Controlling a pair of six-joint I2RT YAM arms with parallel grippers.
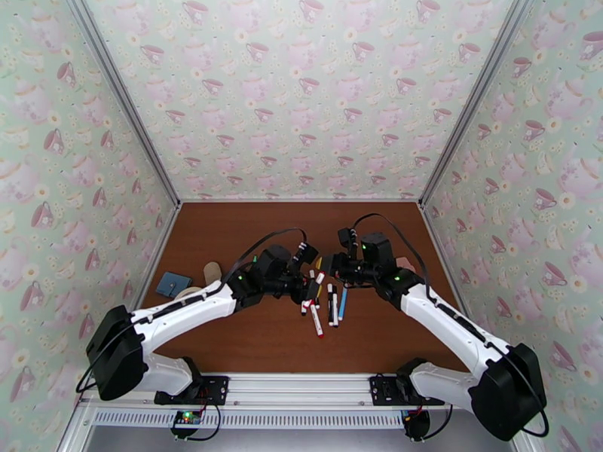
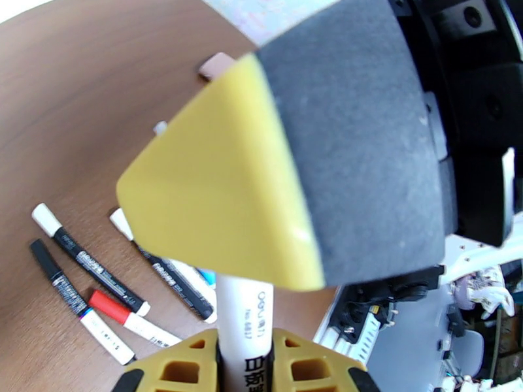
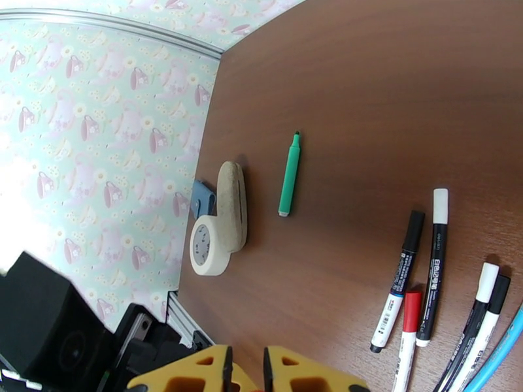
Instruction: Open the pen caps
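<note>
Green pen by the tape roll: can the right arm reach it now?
Probably yes: the green pen lies clear of the left gripper, which grips a white pen and does not sit between it and the right gripper.

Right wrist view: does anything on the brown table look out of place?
The slim green pen lies alone near the beige rounded lump, apart from the other pens clustered lower right.

Smooth plastic pens (image 3: 433,269), matt wood-grain table (image 3: 392,93)
</note>
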